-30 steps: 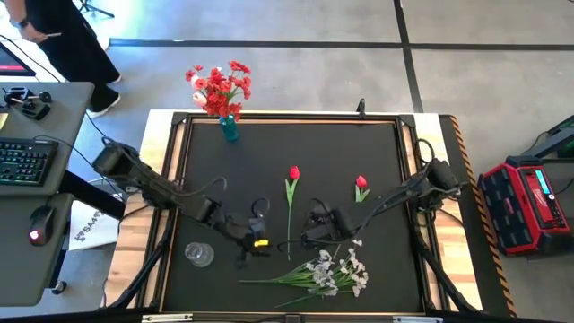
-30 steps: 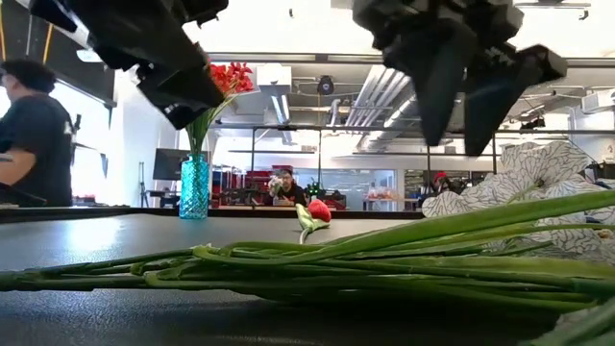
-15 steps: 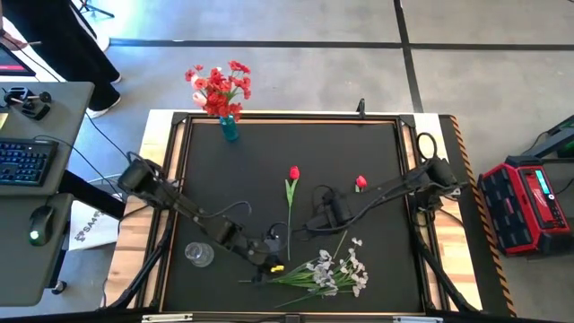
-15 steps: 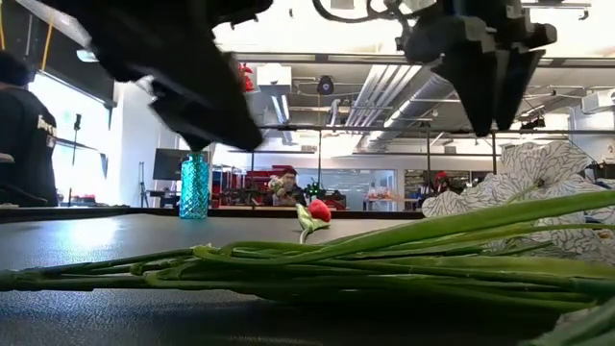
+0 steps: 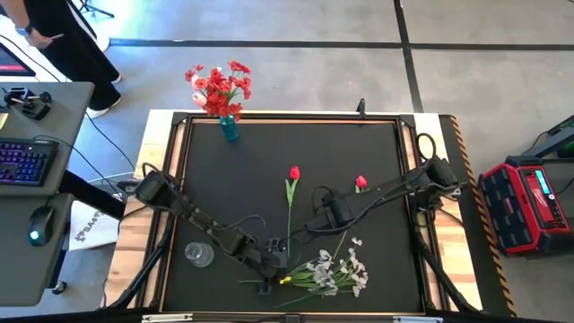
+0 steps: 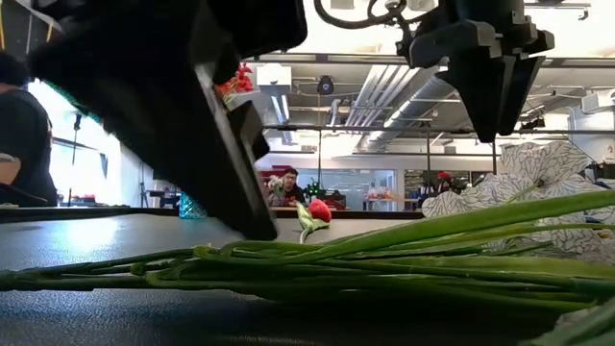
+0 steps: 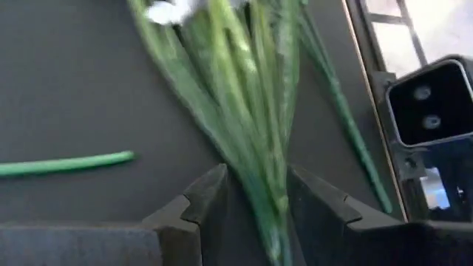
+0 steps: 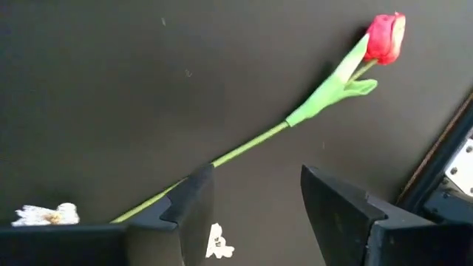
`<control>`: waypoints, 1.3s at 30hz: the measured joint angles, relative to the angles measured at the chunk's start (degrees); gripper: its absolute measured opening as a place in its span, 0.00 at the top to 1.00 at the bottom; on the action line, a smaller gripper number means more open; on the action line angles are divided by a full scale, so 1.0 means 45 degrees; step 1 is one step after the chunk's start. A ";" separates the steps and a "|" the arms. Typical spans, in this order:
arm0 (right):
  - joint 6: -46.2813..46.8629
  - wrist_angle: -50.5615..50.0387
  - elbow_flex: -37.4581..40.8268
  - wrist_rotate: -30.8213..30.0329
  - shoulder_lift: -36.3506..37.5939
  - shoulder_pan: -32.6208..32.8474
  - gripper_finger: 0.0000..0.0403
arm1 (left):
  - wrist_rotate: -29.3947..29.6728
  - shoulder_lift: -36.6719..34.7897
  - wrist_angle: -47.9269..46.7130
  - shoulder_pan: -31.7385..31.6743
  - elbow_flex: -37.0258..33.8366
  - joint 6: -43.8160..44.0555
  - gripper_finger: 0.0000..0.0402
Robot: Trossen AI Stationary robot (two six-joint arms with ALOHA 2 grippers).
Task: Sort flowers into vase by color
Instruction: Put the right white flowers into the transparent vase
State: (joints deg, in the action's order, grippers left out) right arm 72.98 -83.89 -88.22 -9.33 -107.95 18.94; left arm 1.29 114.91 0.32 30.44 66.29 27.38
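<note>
A spray of white blossoms (image 5: 339, 269) lies flat near the table's near edge, with its green stems (image 7: 251, 111) pointing left. My left gripper (image 5: 272, 269) is low over the stem ends, open, with one finger on each side of the stems (image 7: 255, 177). A red tulip (image 5: 293, 173) lies mid-table on its long stem (image 8: 244, 148). My right gripper (image 5: 316, 222) hovers open just right of that stem (image 8: 259, 177). A second red bud (image 5: 360, 184) lies beside the right arm. The blue vase (image 5: 229, 127) at the far edge holds red blooms (image 5: 218, 85).
A clear glass vase (image 5: 199, 255) stands near the left near corner, beside the left arm. The raised table frame (image 5: 179, 135) runs around the black mat. A desk with a keyboard (image 5: 22, 161) stands left of the table, and a person (image 5: 63, 36) is behind it.
My left gripper has travelled toward the table's right and near edge and come down over the stem ends of the white spray. My right gripper has drawn back a little toward the far edge and risen slightly. No flower has moved.
</note>
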 joint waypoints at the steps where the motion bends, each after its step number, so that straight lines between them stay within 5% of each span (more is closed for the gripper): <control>1: -0.0084 -0.0001 0.0027 -0.0025 0.0002 -0.0003 0.53 | -0.0043 0.0155 0.0096 0.0020 0.0109 -0.0001 0.68; 10: -0.0292 0.0225 0.0217 -0.0163 0.0008 -0.0047 0.53 | 0.0386 0.0537 -0.0348 0.0117 0.0091 0.0397 0.70; 23: 0.0686 -0.0282 0.0217 0.0059 0.0008 0.0253 0.53 | 0.0729 0.0036 -0.0915 -0.0206 0.0013 0.0562 0.98; 39: 0.4156 -0.0321 0.0212 0.0460 0.1710 0.2150 0.53 | 0.3534 -0.4164 -0.3158 -0.2450 0.0018 0.0610 0.98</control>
State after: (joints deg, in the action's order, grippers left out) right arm 91.69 -85.34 -87.26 -7.26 -100.26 28.61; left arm 17.19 96.18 -13.89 19.42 66.37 30.12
